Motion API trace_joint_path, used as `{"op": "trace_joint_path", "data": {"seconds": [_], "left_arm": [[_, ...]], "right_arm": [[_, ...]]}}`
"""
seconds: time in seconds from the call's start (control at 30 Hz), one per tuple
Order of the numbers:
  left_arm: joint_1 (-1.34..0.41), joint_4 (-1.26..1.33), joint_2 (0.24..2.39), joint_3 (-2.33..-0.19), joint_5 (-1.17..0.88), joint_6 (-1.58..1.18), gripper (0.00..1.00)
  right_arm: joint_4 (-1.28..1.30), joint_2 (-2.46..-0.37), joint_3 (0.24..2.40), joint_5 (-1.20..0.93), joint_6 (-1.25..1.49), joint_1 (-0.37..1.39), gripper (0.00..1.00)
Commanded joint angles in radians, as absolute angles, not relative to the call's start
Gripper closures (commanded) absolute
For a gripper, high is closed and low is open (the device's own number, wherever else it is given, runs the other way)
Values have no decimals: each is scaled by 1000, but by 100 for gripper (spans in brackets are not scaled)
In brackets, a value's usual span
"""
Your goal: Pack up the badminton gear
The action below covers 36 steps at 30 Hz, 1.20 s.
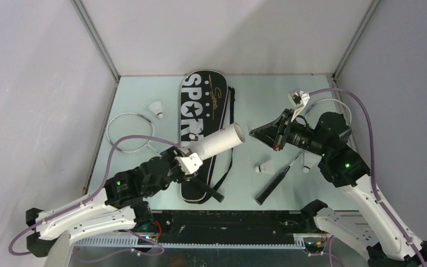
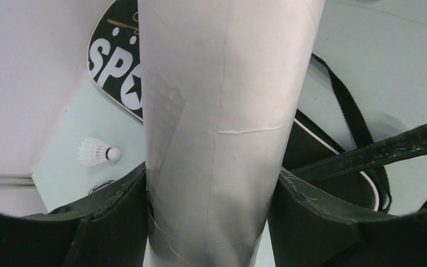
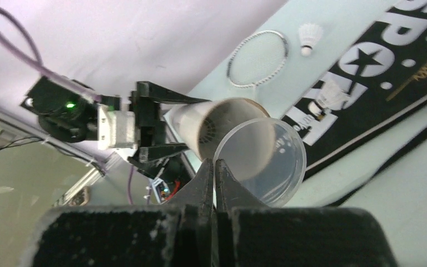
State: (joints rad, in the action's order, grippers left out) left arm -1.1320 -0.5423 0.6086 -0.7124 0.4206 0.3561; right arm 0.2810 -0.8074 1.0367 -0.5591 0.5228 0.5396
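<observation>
1. Your left gripper (image 1: 192, 160) is clamped on the near end of the white tube (image 1: 219, 142), one finger on each side, as the left wrist view shows.
2. The tube is lifted off the surface (image 1: 256, 100), angled up and to the right over the lower half of the black bag (image 1: 197, 105), with its open mouth facing your right arm.
3. Your right gripper (image 3: 214, 167) has its fingers pressed together on the rim of a clear lid (image 3: 267, 167). The lid hangs just in front of the tube's mouth, and whether the two touch cannot be told.
4. The bag lies flat near the middle of the surface, its white "SPORT" lettering facing up and its strap trailing along the right side.
5. One racket (image 1: 130, 132) lies to the left of the bag. Its head is near the left wall, and its shaft runs under your left arm.
6. The other racket (image 1: 269, 189) lies on the right. Its black handle points toward the near edge, and its head is partly hidden behind your right arm.
7. Four shuttlecocks are loose:
   - one (image 1: 157, 108) lies beside the left racket's head;
   - one (image 1: 195, 132) lies on the bag;
   - one (image 1: 266, 168) lies just left of the right racket's shaft;
   - one (image 1: 311, 161) lies just right of that shaft.
</observation>
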Motion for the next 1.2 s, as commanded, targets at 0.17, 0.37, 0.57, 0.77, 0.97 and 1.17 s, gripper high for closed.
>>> {"op": "trace_joint_path", "data": {"seconds": [0.17,0.37,0.57,0.77,0.97,1.17], "left_arm": [[-1130,-452,579,-704,641,350,60],[-1129,-418,532,-692,698,365,60],[-1129,-393,499,-683,747,376,58],[-1130,-384,487,-680,734,375,57],[-1129,-386,486,-679,734,375,57],[-1130,-381,488,-676,729,375,57]], "right_arm": [[373,-899,951,-119,421,532,100],[305,-1091,866,100,427,511,95],[190,-1317,850,186,442,470,96],[97,-1469,850,201,462,394,97],[115,-1517,850,192,505,358,83],[241,-1423,849,156,548,350,62]]}}
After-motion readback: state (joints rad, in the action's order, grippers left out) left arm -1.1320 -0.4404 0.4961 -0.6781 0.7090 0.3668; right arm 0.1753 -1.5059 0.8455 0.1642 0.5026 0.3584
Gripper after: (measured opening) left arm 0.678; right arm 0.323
